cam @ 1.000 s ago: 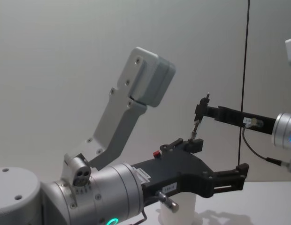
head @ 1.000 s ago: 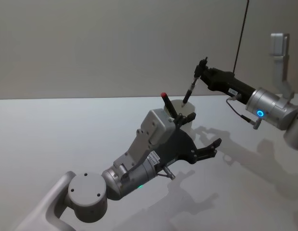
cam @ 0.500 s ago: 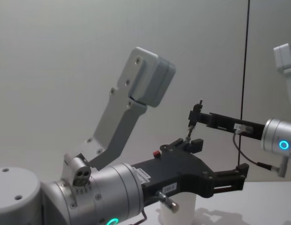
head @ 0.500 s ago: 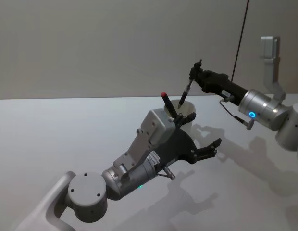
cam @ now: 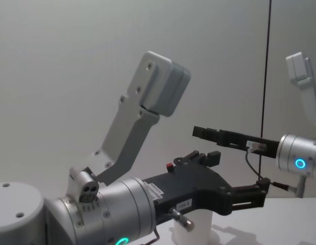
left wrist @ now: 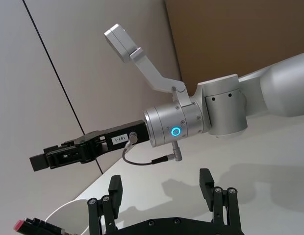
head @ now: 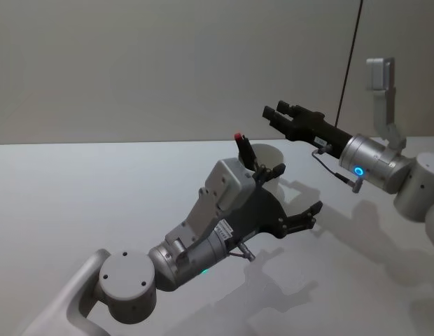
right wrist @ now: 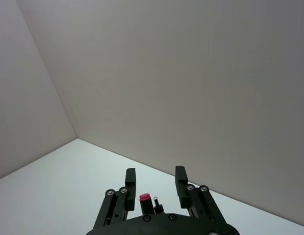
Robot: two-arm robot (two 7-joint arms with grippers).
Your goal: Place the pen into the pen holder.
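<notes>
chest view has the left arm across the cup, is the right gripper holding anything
Observer: No. In the head view the right gripper has its fingers apart with nothing between them.
Operator: so where's the pen
Observer: The pen stands thin silver tip up beside the red-ended one at the left rim of the pen holder. Its lower part is hidden behind the left gripper, so I can't confirm that it sits inside.
Operator: is the left one gripping it
Observer: No. The left wrist view shows the left gripper's fingers spread wide, with nothing between them.
</notes>
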